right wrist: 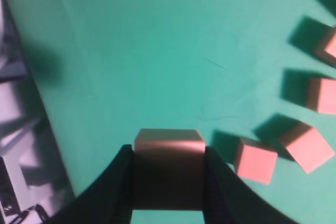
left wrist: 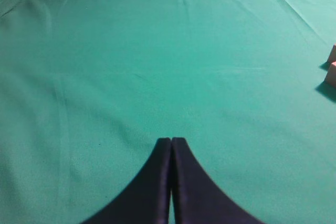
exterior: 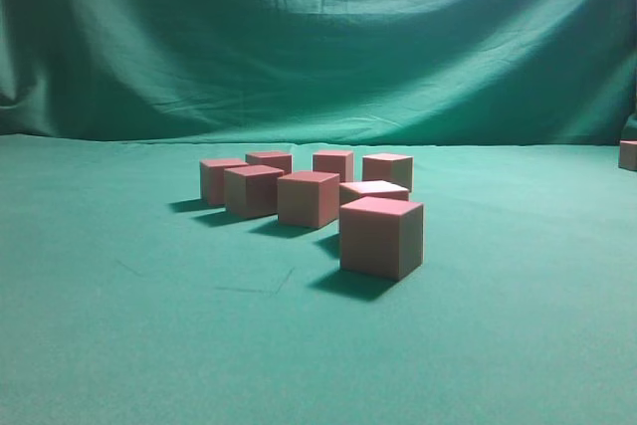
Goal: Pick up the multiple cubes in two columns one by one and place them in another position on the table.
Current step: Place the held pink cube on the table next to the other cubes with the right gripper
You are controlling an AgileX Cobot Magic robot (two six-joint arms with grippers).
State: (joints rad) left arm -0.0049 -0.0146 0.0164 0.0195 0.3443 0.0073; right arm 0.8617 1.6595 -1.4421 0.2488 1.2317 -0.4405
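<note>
Several pinkish-red cubes (exterior: pixel 381 236) stand in two rough columns in the middle of the green table (exterior: pixel 119 325). One more cube (exterior: pixel 628 154) shows at the far right edge. No gripper appears in the exterior view. In the right wrist view my right gripper (right wrist: pixel 168 151) is shut on a cube (right wrist: pixel 168 142), held above the cloth, and four loose cubes (right wrist: pixel 255 160) lie below to its right. My left gripper (left wrist: pixel 171 140) is shut with nothing in it, low over bare cloth, and parts of two cubes (left wrist: pixel 332 73) peek in at the right edge.
A draped green backdrop (exterior: pixel 318 47) closes off the rear. In the right wrist view the table's edge runs diagonally along the left, with grey equipment (right wrist: pixel 21 129) beyond it. Open cloth lies left of and in front of the cube group.
</note>
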